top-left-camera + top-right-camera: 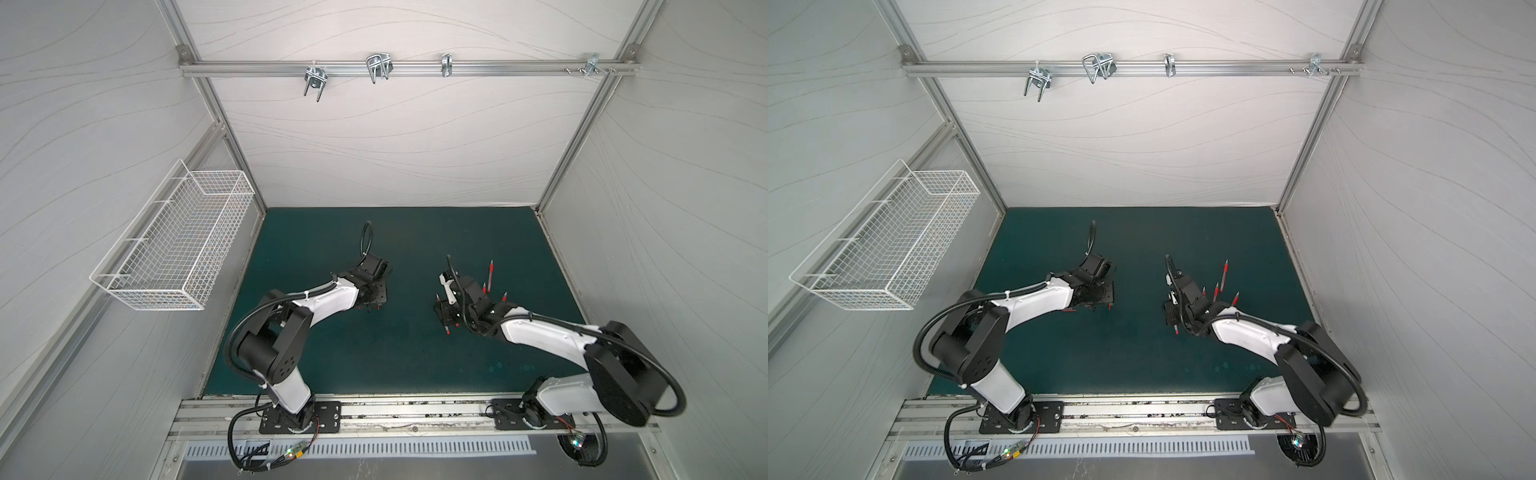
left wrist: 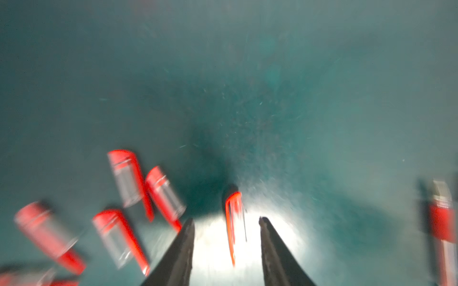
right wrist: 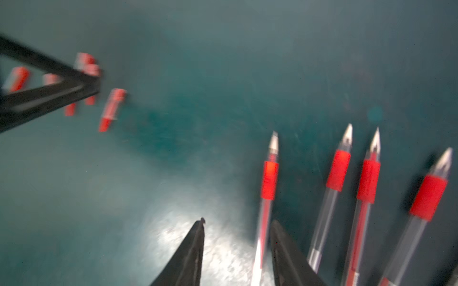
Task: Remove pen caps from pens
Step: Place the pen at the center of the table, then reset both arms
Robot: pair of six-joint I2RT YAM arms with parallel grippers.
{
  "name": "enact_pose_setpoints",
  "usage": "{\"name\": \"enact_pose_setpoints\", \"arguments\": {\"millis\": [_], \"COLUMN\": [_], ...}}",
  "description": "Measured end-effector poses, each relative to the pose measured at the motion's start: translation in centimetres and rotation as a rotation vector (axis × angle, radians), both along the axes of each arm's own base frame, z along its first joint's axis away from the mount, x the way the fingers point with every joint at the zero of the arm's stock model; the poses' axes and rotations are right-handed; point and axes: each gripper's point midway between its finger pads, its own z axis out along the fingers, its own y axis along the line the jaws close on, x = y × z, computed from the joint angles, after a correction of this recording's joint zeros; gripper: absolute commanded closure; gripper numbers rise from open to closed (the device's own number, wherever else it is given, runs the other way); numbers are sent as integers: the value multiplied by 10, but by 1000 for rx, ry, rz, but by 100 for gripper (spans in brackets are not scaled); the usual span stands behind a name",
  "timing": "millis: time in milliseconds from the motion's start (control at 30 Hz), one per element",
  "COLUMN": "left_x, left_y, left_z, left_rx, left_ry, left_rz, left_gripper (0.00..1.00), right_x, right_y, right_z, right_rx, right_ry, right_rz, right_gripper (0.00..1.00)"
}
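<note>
Currently | left gripper (image 2: 227,219) released, jaws apart around loose red clipped pen cap (image 2: 233,218) | right gripper (image 3: 238,220) released, clear-barrelled red-grip pen (image 3: 269,179) between its jaws | matte teal worktop (image 2: 247,74).

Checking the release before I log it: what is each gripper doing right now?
Left gripper: open, red cap loose between the jaws.
Right gripper: open, pen loose between the jaws.

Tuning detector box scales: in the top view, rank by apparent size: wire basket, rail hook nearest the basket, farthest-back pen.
1. wire basket, clearly largest.
2-3. rail hook and pen: similar length. The hook looks bulkier, but it likely hangs nearer the camera, so no firm ranking.
</note>
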Motion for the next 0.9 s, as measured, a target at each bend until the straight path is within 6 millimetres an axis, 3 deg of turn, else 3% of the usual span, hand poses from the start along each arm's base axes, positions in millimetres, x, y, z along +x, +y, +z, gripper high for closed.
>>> {"name": "enact_pose_setpoints", "arguments": {"millis": [100,167,200,267,400,533,700,900], "left_x": [-8,-14,-18,-26,-40,-46,-43,-36], "left_y": [9,16,20,30,58,95,128,174], "left_z": [32,54,65,86,120,138,145,124], "left_rx": [-37,-68,-83,-104,-115,-46,168,384], "left_ry": [-107,-191,-238,-332,-500,-639,-759,-778], "left_rz": [13,22,26,34,110,249,320,364], "left_gripper": [44,38,26,2,1,1,1,2], "right_x": [-6,-8,-9,-11,-13,-7,20,60], "right_y": [1,-5,-9,-18,-35,-58,-110,-167], "right_z": [24,37,43,55,78,104,123,113], "right_rx": [26,44,54,67,98,114,75,-63], "right_ry": [-124,-193,-225,-293,-401,-493,-573,-573], "right_rz": [32,28,22,8,-28,-104,-303,-451], "right_gripper": [35,11,1,1,1,1,1,1]}}
